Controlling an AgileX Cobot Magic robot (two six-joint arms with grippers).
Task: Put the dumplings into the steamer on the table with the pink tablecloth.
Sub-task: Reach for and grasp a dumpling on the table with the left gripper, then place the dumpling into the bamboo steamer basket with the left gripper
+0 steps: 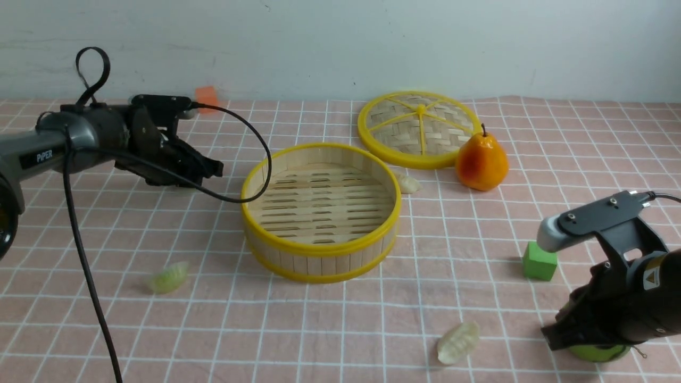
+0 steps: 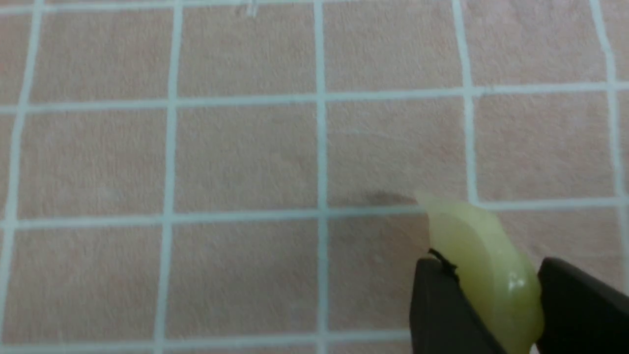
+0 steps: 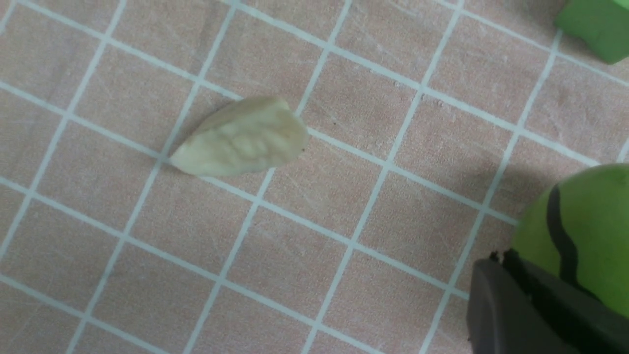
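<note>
The steamer [image 1: 321, 208], a round bamboo basket with yellow rims, stands mid-table on the pink tablecloth [image 1: 479, 298] and holds nothing. My left gripper [image 1: 212, 169] hangs to its left, above the cloth. In the left wrist view this gripper [image 2: 494, 269] is shut on a pale green dumpling [image 2: 484, 265]. Three dumplings lie on the cloth: a green one [image 1: 167, 277] front left, a whitish one [image 1: 408, 184] by the steamer's far right rim, and a whitish one [image 1: 457, 343] [image 3: 243, 138] at the front. My right gripper [image 1: 553, 336] [image 3: 497, 259] is shut and empty, front right.
A flat woven lid [image 1: 420, 129] with yellow spokes lies behind the steamer, with an orange pear [image 1: 481, 160] beside it. A green cube [image 1: 539, 261] [image 3: 597, 24] sits near my right arm. A green striped ball [image 1: 598, 352] [image 3: 585, 231] lies under the right gripper.
</note>
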